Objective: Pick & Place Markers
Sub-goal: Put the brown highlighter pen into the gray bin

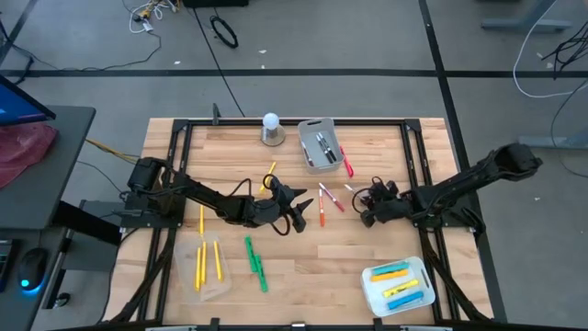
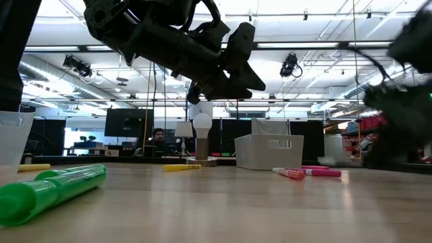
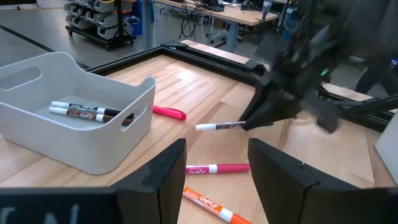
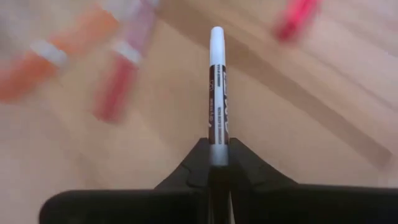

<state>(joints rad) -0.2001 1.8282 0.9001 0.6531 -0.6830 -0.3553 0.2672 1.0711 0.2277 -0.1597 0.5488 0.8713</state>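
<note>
Right gripper pinches a dark marker near pink markers; left gripper gapes empty.

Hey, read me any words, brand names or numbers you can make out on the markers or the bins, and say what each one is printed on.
None can be read.
Dark marker held in the right gripper: print on the barrel, too blurred.
Pink marker and orange marker on the table: small print, unreadable.
Two dark markers in the white bin: label too small.

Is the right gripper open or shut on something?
Shut on a dark marker: the right gripper pinches its end, the white-tipped barrel sticking out ahead of the fingers.
</note>
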